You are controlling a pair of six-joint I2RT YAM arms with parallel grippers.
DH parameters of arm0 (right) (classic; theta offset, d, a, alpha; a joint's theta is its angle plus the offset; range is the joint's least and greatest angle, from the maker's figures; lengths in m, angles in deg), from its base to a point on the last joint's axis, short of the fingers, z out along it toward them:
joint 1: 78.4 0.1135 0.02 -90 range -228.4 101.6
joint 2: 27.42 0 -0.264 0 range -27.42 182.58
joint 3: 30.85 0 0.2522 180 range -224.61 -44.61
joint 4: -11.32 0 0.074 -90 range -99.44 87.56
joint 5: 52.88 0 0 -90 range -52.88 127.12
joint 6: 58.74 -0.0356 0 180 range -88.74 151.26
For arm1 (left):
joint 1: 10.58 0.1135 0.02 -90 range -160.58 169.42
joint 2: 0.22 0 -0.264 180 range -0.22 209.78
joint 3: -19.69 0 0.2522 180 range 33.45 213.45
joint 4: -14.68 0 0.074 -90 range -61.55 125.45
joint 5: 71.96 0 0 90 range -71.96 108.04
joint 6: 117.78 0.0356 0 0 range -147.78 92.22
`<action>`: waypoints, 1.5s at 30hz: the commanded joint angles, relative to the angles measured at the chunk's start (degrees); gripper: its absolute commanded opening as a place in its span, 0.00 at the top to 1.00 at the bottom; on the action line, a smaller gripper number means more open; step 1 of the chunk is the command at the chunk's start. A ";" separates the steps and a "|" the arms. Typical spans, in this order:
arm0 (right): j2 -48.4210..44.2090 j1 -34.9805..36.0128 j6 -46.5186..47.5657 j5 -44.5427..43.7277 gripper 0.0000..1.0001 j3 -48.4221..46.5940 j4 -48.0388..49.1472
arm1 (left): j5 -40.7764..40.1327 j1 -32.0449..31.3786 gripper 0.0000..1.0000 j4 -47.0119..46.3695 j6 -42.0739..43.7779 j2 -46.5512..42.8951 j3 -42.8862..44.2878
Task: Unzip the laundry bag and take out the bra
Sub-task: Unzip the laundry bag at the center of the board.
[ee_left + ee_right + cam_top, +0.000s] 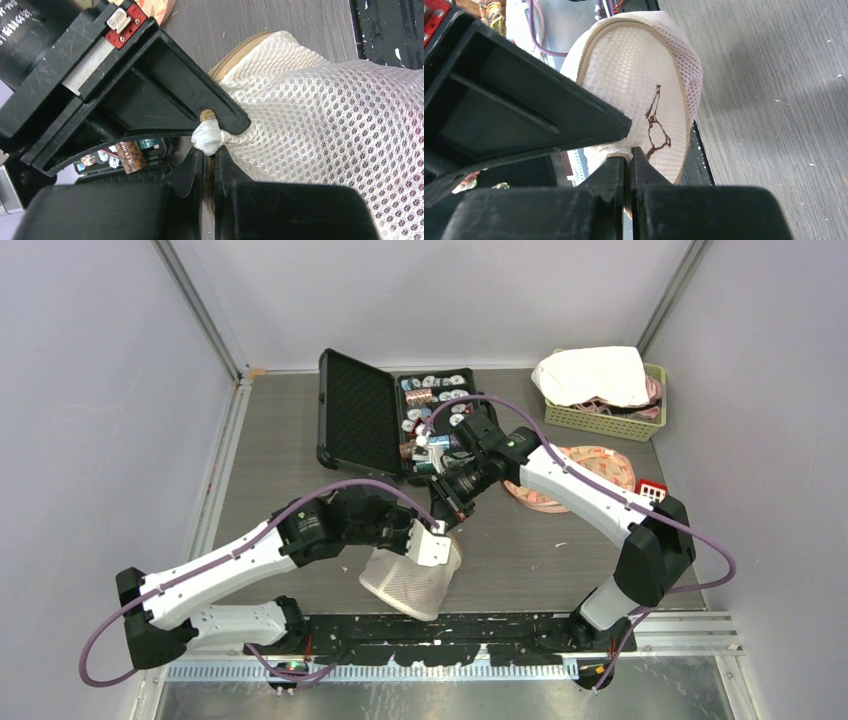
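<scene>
Laundry bag (pixel 410 580): lower centre; likely soft, light, floppy mesh; grip the seam.
Left gripper (pixel 210 167): pinched shut on the bag's seam.
Right gripper (pixel 628 160): closed on the bag's piped rim.

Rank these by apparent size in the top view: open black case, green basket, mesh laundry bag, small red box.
1. open black case
2-3. green basket and mesh laundry bag: alike, bag partly hidden, so unranked
4. small red box

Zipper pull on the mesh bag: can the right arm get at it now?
Probably yes: the left tool looks shut right at the white-wrapped zipper pull. The right tool pinches the mesh bag beside it, nothing between.
</scene>
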 commanded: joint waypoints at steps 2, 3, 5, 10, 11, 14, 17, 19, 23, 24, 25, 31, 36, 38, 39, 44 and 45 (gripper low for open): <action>3.50 1.44 -1.90 -6.31 0.99 -4.62 14.44 | 15.63 -5.29 1.00 -24.09 1.39 0.98 3.21; 3.43 1.45 -1.23 -5.91 0.99 -5.08 14.17 | 15.20 -5.28 1.00 -24.07 0.82 1.07 3.05; 3.00 1.45 1.85 -5.38 0.99 -5.96 12.50 | 13.20 -5.18 1.00 -24.20 -1.19 1.01 2.65; 0.86 -0.25 4.27 -4.07 0.92 -6.63 10.26 | 11.29 -3.86 1.00 -21.19 -2.76 -0.65 0.70; 0.30 -0.61 4.32 -3.40 0.89 -6.64 10.19 | 10.98 -3.48 1.00 -20.72 -3.35 -0.94 0.49; -1.83 -0.07 6.34 -2.78 0.79 -5.84 10.42 | 10.77 -2.42 1.00 -20.81 -4.82 -0.57 0.21; -1.85 1.27 6.66 -2.85 0.66 -5.87 11.92 | 11.20 -2.42 1.00 -21.34 -3.47 0.23 0.37; -0.73 1.46 6.90 -2.48 0.61 -7.35 11.11 | 11.81 -2.51 1.00 -21.07 -2.17 0.67 0.52; -0.22 1.49 11.06 -2.39 0.59 -9.33 7.07 | 11.86 -2.48 1.00 -20.31 -0.08 0.68 0.31; -0.32 1.43 11.49 -2.10 0.59 -9.61 6.68 | 11.88 -2.44 1.00 -20.36 0.54 0.51 -0.04; -0.37 1.44 12.03 -1.74 0.57 -10.14 6.03 | 11.85 -2.51 1.00 -20.44 0.69 0.52 -0.27; -1.37 1.44 18.94 -0.10 0.53 -12.67 -1.39 | 11.45 -1.57 1.00 -20.93 -1.15 -1.88 -2.37; -2.51 1.45 20.42 1.06 0.53 -12.10 -2.71 | 13.51 -0.13 1.00 -21.89 -1.87 -4.09 -4.47; -2.37 1.43 19.21 1.56 0.54 -12.02 -0.85 | 13.75 -0.14 1.00 -22.48 -2.13 -4.31 -4.84; -2.19 1.50 17.74 1.62 0.57 -11.85 0.86 | 13.95 -0.14 0.99 -22.72 -2.61 -4.02 -4.61; 0.34 3.84 9.64 0.52 0.66 -12.16 8.43 | 17.27 -0.21 0.94 -22.48 -5.48 -0.78 -1.10; 0.88 4.14 7.87 -0.03 0.65 -11.98 9.54 | 17.68 -0.35 0.94 -22.08 -5.50 -0.13 -0.48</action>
